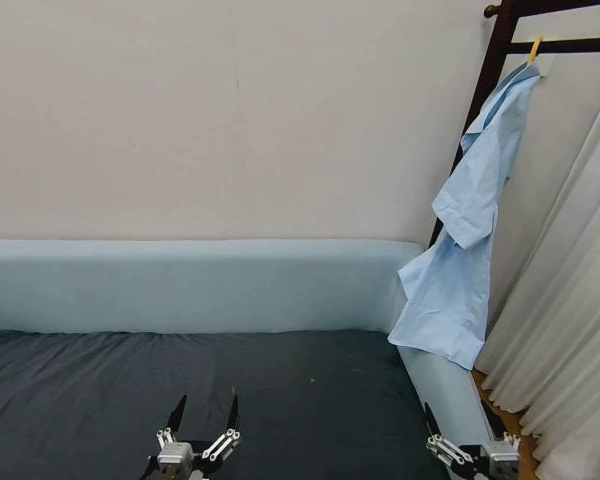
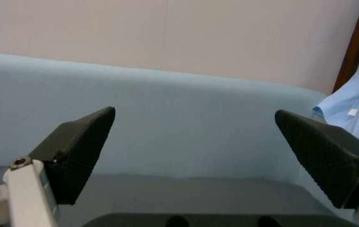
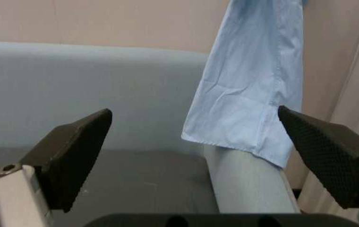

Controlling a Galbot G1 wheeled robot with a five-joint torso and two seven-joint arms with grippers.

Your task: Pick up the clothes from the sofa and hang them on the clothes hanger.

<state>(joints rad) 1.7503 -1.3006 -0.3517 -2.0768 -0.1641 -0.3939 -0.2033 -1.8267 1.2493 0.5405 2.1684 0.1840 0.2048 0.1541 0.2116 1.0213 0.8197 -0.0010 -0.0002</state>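
Note:
A light blue shirt hangs from a yellow hanger on the dark wooden clothes rack at the sofa's right end. Its lower hem drapes over the sofa's pale blue right armrest. My left gripper is open low over the dark seat cushion, nothing between its fingers. My right gripper is open at the bottom right beside the armrest, well below the shirt, with empty fingers.
The sofa's pale blue backrest runs along a plain wall. White curtains hang to the right of the rack. A strip of wooden floor shows between armrest and curtains.

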